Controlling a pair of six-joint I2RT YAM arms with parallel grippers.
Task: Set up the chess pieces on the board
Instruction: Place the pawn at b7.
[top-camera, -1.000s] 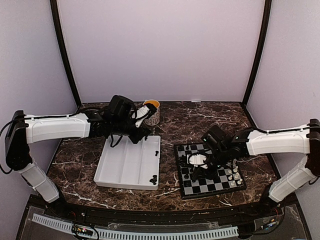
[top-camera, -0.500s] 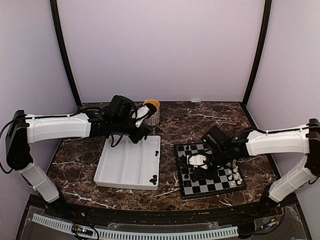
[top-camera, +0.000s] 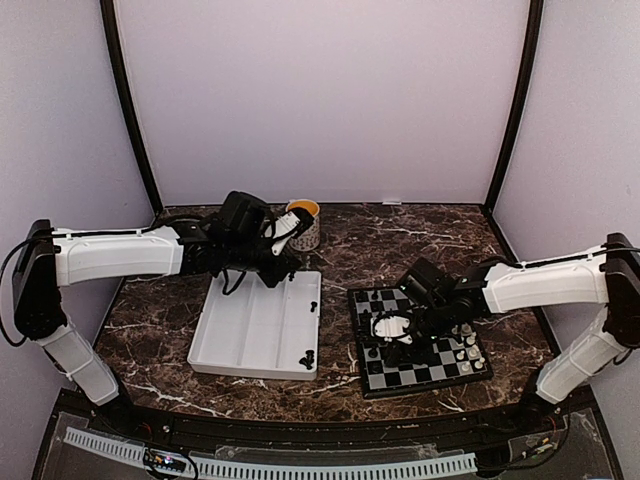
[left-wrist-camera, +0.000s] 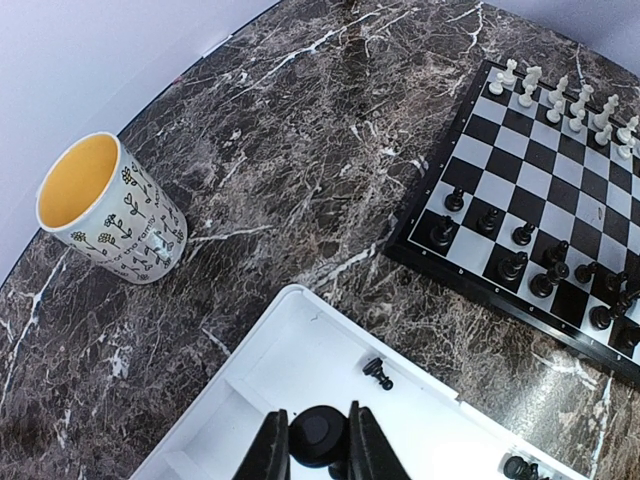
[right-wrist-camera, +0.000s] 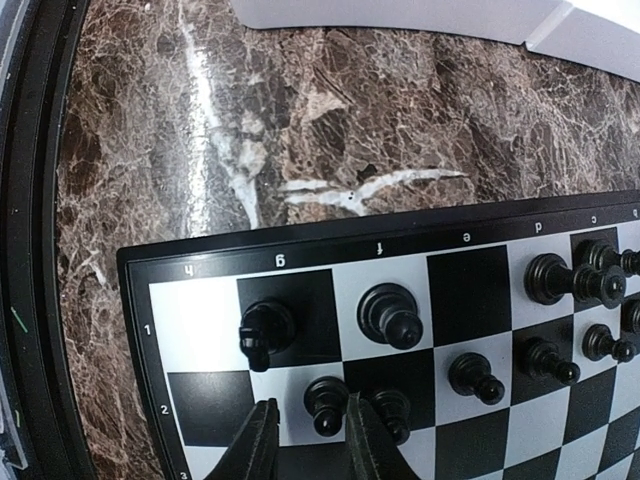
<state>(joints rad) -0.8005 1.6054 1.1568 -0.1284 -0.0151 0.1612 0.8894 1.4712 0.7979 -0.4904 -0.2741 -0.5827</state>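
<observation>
1. The left gripper is hanging over the white tray, its jaws clamping a black piece by its sides. It is holding the piece still.
2. The right gripper is hovering low over the board's second row. Its jaws are standing slightly apart, flanking an upright black pawn. The pawn looks released, but I cannot tell if a finger is touching it.
3. A loose chessman is waiting in the tray.

Letters: h, g, f, e, d, c — white, upside down, on the black rim of the board, along its 12 o'clock edge in the right wrist view, running from 9 o'clock toward 3 o'clock.
Numbers: 1, 2, 3 — white, on the 9 o'clock rim, running toward 6 o'clock.
Other views: rim markings too small to read.
</observation>
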